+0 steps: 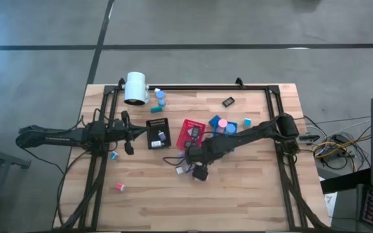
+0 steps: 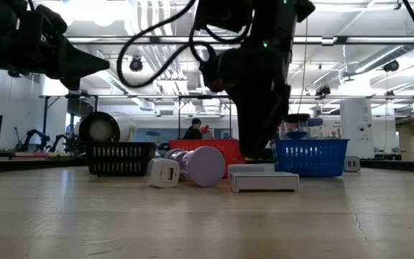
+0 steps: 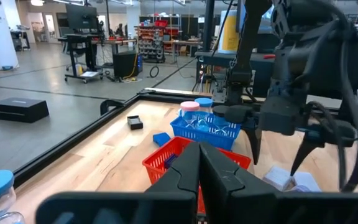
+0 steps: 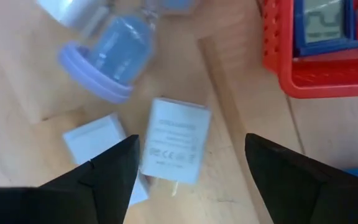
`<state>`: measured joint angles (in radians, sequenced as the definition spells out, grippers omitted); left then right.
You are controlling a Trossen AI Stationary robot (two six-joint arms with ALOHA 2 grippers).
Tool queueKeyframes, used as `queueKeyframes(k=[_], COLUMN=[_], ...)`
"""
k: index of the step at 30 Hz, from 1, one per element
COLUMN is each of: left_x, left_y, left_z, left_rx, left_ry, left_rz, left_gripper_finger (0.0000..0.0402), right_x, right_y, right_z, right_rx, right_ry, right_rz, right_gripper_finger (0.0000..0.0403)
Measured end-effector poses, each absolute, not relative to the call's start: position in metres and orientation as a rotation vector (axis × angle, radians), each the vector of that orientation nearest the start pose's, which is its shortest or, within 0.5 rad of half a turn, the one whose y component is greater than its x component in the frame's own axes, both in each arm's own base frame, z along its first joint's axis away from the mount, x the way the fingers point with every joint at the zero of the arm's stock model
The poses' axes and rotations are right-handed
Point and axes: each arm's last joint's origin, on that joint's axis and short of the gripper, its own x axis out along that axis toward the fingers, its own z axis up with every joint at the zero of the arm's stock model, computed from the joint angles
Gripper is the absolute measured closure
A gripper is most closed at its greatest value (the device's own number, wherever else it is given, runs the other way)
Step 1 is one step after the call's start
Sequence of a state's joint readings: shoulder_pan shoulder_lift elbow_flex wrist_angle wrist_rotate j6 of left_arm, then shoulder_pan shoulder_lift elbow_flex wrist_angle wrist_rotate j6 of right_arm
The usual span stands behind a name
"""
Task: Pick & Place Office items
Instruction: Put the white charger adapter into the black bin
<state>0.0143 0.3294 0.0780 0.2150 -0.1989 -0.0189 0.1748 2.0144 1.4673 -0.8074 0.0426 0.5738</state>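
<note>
My right gripper (image 4: 191,162) hangs over the middle of the desk (image 1: 238,194), its fingers (image 4: 104,171) spread wide with nothing between them. Directly below it lies a white charger block (image 4: 174,149), flat on the wood with its printed face up and its prongs pointing toward me. A second white block (image 4: 98,144) lies just beside it, partly hidden by one of my fingers. Just beyond these two lies a small clear container with a lavender cap (image 4: 107,65), tipped on its side. The red tray (image 4: 319,68) sits near them, and a small device with a grey screen (image 4: 325,22) rests inside it.

From above, this cluster of white pieces (image 1: 185,169) sits just in front of the red tray, with the black tray (image 1: 158,133) on one side and the blue tray (image 1: 225,127), with pink and blue caps in it, on the other. A big white cylinder (image 1: 135,88) lies near the far edge.

My left gripper (image 3: 199,180) waits near the desk's left side, fingers pressed together and holding nothing.
</note>
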Motion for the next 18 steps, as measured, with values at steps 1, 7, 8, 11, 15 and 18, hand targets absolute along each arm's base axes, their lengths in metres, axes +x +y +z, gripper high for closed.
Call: queueKeyframes(k=[1, 7, 8, 11, 15, 18], left_x=[0.1184, 0.1184, 0.1184, 0.1184, 0.1184, 0.1184], left_y=[0.0074, 0.0074, 0.0074, 0.0074, 0.0074, 0.0074], left_z=[0.1826, 0.1826, 0.1826, 0.1825, 0.1823, 0.1823], left_rx=[-0.015, -0.015, -0.015, -0.015, -0.011, -0.011], left_ry=[0.034, 0.034, 0.034, 0.036, 0.037, 0.037], left_rz=[0.214, 0.213, 0.213, 0.214, 0.213, 0.213], left_gripper_finger=[0.0388, 0.0388, 0.0388, 0.0387, 0.0389, 0.0389], right_x=[0.3889, 0.391, 0.3908, 0.391, 0.391, 0.3911], right_y=[0.0671, 0.0675, 0.0675, 0.0673, 0.0671, 0.0676], right_z=[0.1678, 0.1641, 0.1633, 0.1632, 0.1632, 0.1634], right_rx=[0.334, 0.336, 0.335, 0.335, 0.328, 0.338], right_ry=[1.339, 1.332, 1.335, 1.332, 1.331, 1.333], right_rz=[-0.28, -0.279, -0.279, -0.279, -0.282, -0.275], right_gripper_finger=[0.0122, 0.0126, 0.0126, 0.0124, 0.0127, 0.0129])
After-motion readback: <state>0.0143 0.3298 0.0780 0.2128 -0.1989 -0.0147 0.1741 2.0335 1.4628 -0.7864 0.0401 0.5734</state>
